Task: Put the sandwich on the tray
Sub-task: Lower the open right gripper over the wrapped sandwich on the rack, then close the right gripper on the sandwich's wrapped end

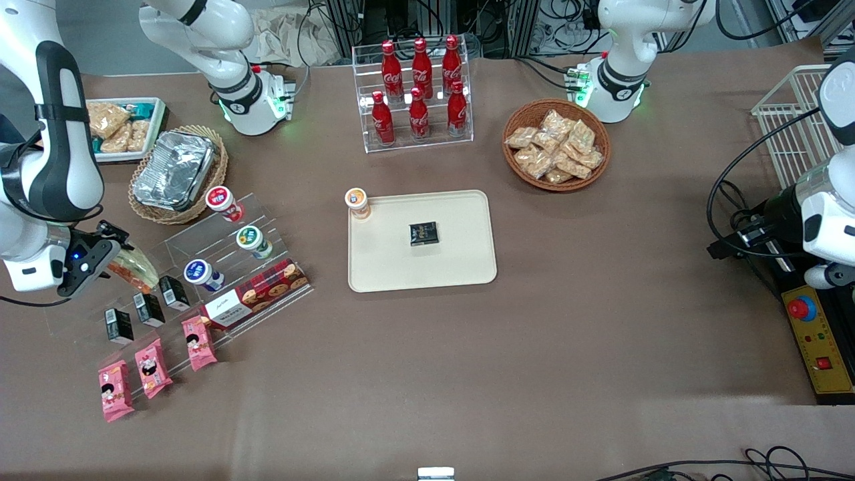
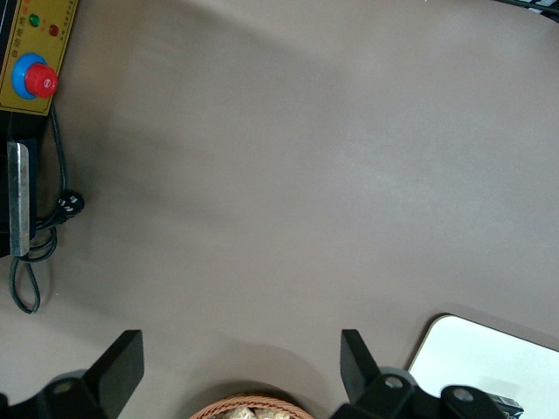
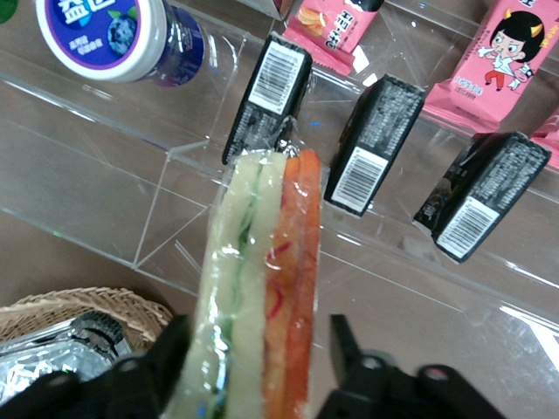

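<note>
Sandwich (image 3: 262, 288) is betw. the still-open fingers of the gripper (image 3: 258, 349), not yet gripped, edge-on so bread and filling layers run lengthwise; it still rests on the clear acrylic rack (image 1: 220, 267) at the working arm's end of the table. Tray (image 1: 467, 274) lies mid-table, well apart, w/ a small black packet (image 1: 423, 234) on it. That the fingers are not yet closed on it is shown in the wrist view; front view gives only a partial sandwich (image 1: 133, 270) beside the gripper (image 1: 110, 264), but shows the tray.
</note>
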